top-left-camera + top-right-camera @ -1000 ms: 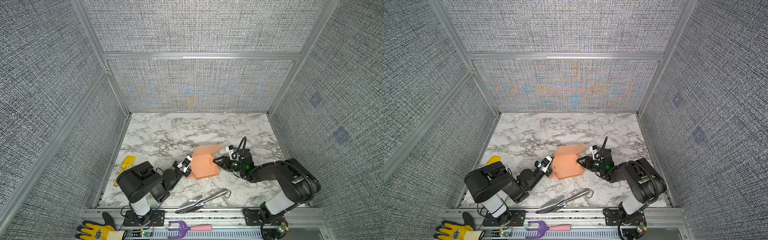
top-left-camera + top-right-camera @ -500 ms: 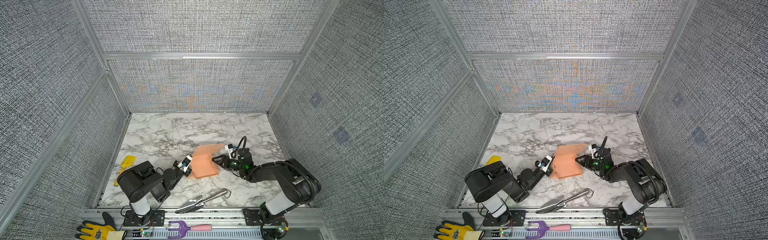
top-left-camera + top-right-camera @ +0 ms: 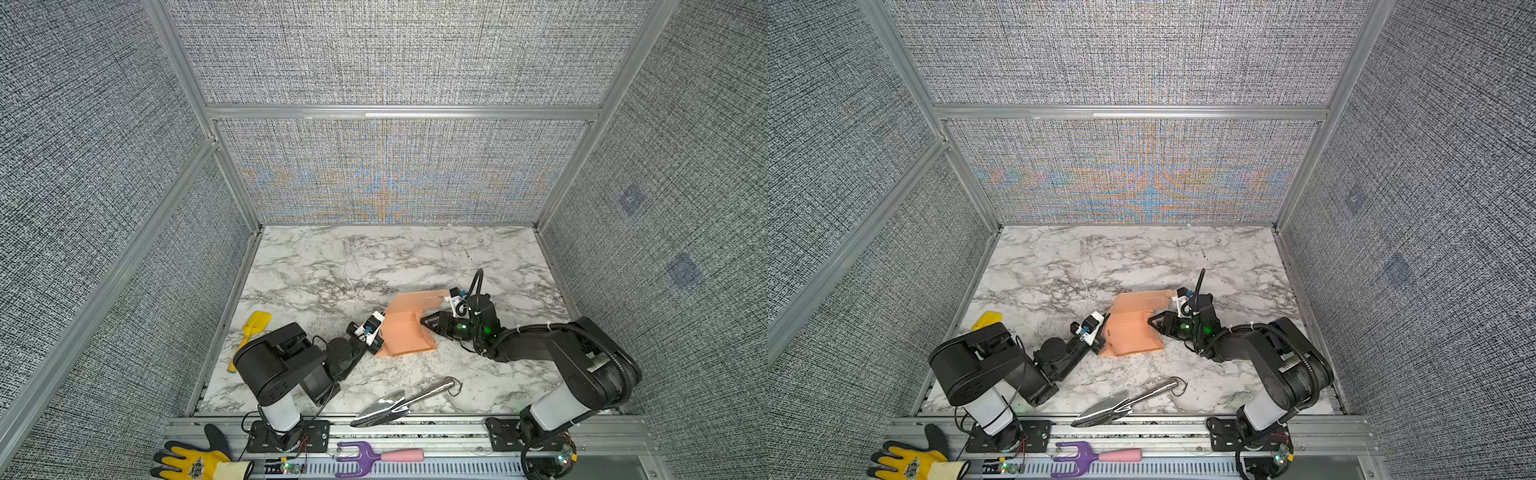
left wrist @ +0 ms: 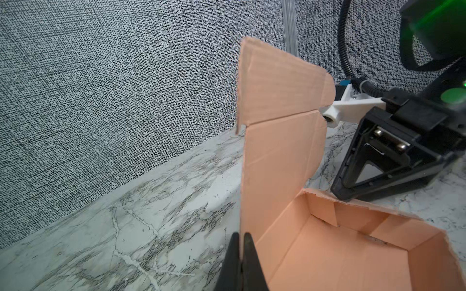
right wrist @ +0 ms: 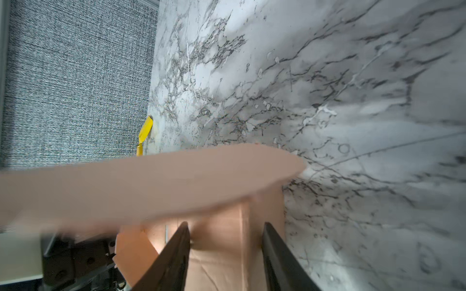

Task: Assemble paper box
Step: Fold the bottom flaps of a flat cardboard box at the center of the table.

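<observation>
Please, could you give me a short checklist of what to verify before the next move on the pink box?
1. Left gripper pinching the paper box at its lid: ok.
2. Right gripper jaws apart, beside the box: ok.
3. Right fingers touching cardboard: cannot tell.
4. Tray walls in view standing: ok.
5. Lid closed: not ok, it stands upright.
6. Metal trowel apart from the box: ok.
</observation>
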Tool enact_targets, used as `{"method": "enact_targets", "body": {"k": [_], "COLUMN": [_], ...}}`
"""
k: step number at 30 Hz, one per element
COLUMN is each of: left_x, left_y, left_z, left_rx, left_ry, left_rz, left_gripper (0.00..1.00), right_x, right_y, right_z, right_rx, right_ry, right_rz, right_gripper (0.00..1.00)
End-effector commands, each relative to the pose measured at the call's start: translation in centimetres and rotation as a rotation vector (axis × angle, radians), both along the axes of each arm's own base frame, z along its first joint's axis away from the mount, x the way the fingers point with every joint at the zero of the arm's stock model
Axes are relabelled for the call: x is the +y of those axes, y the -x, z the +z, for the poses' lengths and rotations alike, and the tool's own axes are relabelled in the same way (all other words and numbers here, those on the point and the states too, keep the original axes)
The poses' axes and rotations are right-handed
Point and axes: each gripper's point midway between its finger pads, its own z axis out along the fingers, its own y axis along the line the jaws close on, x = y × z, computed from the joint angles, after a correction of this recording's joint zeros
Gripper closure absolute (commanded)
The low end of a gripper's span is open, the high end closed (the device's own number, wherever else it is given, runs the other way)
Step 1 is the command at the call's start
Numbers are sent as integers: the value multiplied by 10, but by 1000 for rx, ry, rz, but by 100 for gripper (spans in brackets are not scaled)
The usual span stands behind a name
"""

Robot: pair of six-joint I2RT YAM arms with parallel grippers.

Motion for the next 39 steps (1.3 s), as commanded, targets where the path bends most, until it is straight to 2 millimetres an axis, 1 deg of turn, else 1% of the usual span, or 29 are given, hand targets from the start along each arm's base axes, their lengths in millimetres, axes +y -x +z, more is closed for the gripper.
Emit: {"method": "enact_targets", "body": {"k": [1,6,9,12,16,20,26,29,32,36,39], "left_x": [1,3,4,4,5,5,3,2,3,7,12], "left_y": [4,4,5,6,6,7,7,7,7,7,7], "left_z": [41,42,43,44,45,46,44,44,44,45,46], "left_rx": [-107,-107,-104,-105,-102,-104,-92,-88,-83,-70,-54], "left_ry": [125,130,136,140,146,152,157,162,169,187,208], "left_rz": [-10,-7,-8,-8,-8,-11,-15,-16,-11,7,22], "left_gripper": [100,100,100,100,100,100,100,100,100,100,100], "right_x": [-9,-12,-15,-15,-12,-8,-5,-5,-5,-6,-4], "right_y": [3,6,9,10,9,6,5,7,8,10,9], "right_z": [-16,-20,-24,-26,-26,-23,-19,-20,-21,-21,-22], "right_rx": [-1,-11,-9,-15,-24,-37,-65,-83,-98,-113,-126], "right_ry": [138,204,230,253,262,264,315,352,371,358,362], "right_rz": [-4,5,11,12,21,20,12,-2,-15,-32,-37], "right_gripper": [56,55,48,48,50,58,65,73,73,69,70]}}
